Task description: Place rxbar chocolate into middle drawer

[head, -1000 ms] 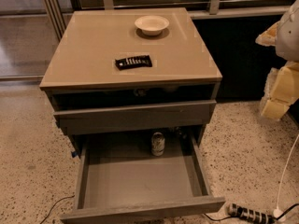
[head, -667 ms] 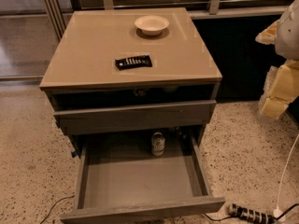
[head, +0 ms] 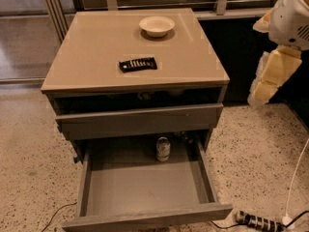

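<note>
The rxbar chocolate [head: 138, 64], a flat black wrapper with white lettering, lies on the tan cabinet top [head: 87, 57], near its middle. The middle drawer [head: 145, 182] is pulled wide open below, with a bare grey floor and a small metal can [head: 163, 149] standing at its back. My gripper [head: 266, 80], pale yellow, hangs off the white arm [head: 292, 13] at the right edge. It is beside and to the right of the cabinet, well away from the bar and holding nothing that shows.
A white bowl [head: 157, 25] sits at the back of the cabinet top. A partly open grey drawer lies above the wide-open drawer. A power strip [head: 258, 221] and cables lie on the speckled floor at the front right.
My gripper has shifted a little to the left and up, closer to the cabinet's right side. The bar, bowl, can and drawer have not moved.
</note>
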### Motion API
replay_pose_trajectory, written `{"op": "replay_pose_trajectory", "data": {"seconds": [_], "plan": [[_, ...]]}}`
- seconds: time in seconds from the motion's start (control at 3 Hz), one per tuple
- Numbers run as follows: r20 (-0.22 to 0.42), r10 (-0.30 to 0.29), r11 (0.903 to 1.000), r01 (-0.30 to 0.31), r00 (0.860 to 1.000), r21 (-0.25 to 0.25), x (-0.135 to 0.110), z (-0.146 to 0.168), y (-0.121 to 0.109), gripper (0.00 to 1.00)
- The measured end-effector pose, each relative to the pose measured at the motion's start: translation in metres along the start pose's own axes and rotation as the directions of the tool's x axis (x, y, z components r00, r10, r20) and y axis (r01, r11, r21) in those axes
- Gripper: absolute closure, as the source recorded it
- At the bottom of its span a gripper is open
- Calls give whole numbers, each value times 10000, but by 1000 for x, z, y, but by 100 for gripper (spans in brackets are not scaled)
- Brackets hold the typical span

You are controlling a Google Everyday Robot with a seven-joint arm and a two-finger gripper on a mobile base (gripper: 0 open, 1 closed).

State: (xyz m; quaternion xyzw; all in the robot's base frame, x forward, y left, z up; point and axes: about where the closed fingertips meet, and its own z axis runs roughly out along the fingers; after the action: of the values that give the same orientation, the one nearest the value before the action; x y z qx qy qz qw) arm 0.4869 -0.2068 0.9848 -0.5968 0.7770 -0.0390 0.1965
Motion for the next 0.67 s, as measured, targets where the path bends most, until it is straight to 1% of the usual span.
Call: {"op": "replay_pose_trajectory", "data": {"seconds": [0.33, 0.67], "plan": [[300, -263, 9996, 261, 9992, 74, -18, 17, -31, 0], [678, -930, 9957, 931, 9934, 16, -48, 39, -64, 0]]}}
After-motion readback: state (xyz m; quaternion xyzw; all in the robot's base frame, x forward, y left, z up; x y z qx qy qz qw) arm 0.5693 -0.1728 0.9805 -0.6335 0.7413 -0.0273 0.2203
